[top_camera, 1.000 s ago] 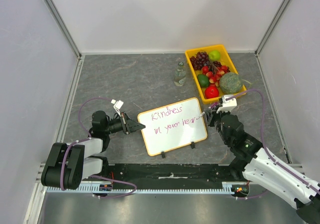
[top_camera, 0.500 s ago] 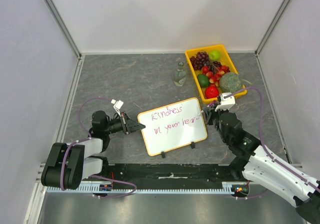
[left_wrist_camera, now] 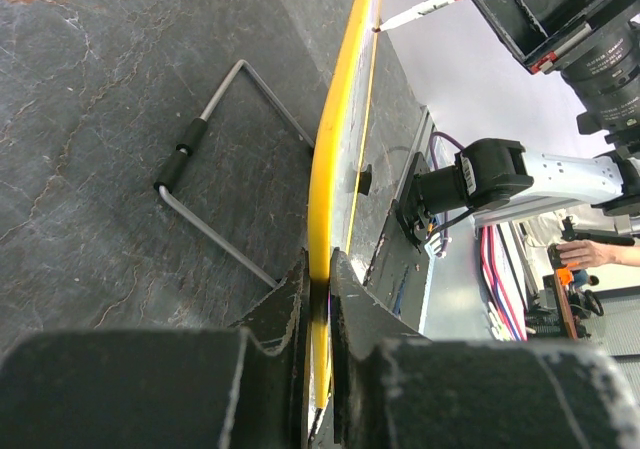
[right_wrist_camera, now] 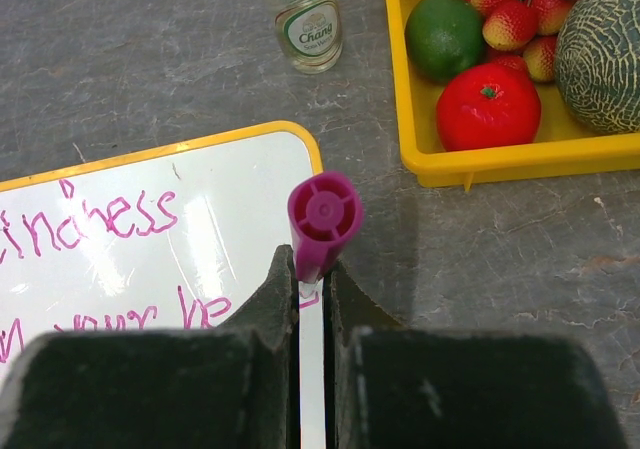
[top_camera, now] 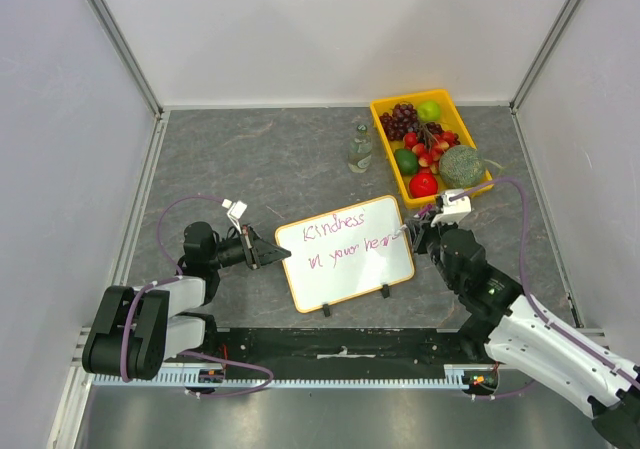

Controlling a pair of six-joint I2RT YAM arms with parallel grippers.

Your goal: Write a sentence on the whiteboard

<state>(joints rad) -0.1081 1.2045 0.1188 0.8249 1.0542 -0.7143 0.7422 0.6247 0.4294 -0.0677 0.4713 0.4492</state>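
With my left end effector (left_wrist_camera: 318,269) pinching the whiteboard (top_camera: 350,274) steady and my right end effector (right_wrist_camera: 312,284) gripping the marker (right_wrist_camera: 323,217), I'd finish the sentence (top_camera: 340,241) with light strokes.

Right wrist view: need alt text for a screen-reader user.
The right hand is shut on a purple marker over the right end of a whiteboard bearing pink writing. Beyond it, on the grey table, stand a small bottle and a yellow tray of fruit.
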